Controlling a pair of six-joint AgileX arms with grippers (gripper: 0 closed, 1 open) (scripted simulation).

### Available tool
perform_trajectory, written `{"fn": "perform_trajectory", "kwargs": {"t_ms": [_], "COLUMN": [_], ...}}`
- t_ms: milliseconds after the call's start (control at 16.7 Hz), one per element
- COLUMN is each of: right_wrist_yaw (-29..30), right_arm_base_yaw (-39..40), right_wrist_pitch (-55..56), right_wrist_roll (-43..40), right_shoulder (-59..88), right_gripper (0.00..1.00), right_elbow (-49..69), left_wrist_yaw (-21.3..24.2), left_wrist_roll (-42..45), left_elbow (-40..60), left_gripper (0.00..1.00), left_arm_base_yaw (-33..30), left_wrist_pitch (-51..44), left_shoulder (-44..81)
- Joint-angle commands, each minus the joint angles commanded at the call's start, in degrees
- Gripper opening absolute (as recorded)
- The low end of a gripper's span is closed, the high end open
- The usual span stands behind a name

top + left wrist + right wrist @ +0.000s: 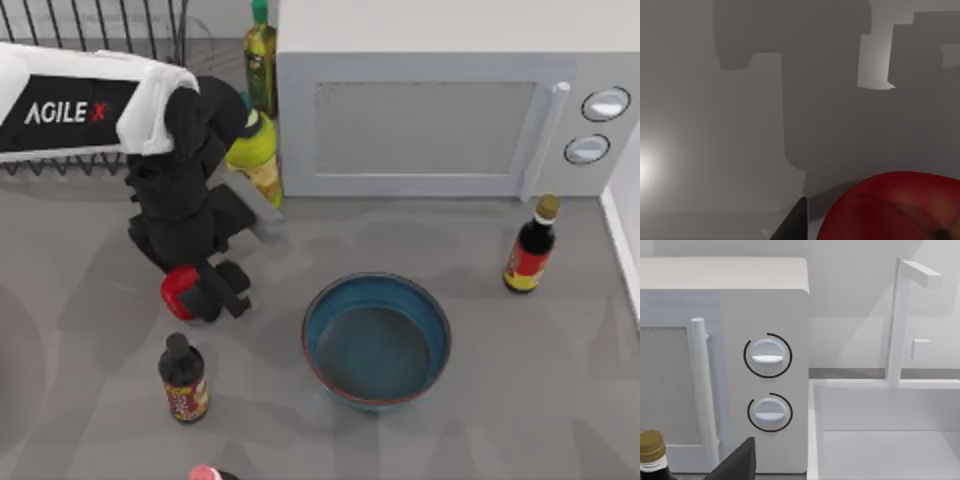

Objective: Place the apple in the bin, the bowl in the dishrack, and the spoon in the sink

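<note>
Because the bin comes first, the left gripper (207, 290) clasps the small glossy red apple (178, 290) beside the blue-teal bowl (376, 340); whether the right gripper's fingers are parted or closed cannot be told.

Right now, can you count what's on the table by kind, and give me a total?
Bottles: 5
Bowl: 1
Apple: 1, at the left gripper
Microwave: 1
Dishrack: 1
Total: 9
</note>
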Motion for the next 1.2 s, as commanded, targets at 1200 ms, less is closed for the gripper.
{"fn": "perform_trajectory", "kwargs": {"t_ms": [1200], "right_wrist_yaw": [0.00], "right_arm_base_yaw": [0.00], "right_wrist_pitch": [0.00], "right_wrist_roll": [0.00], "right_shoulder": [0.00], "right_gripper": [1.00], "right_elbow": [0.00], "left_wrist_yaw": [-0.35], "left_wrist_roll": [0.05], "left_elbow": [7.42], "left_gripper": [0.00], "left_arm_base_yaw": [-1.41], "left_wrist_pitch": [-13.59], "left_shoulder": [-4.04]}}
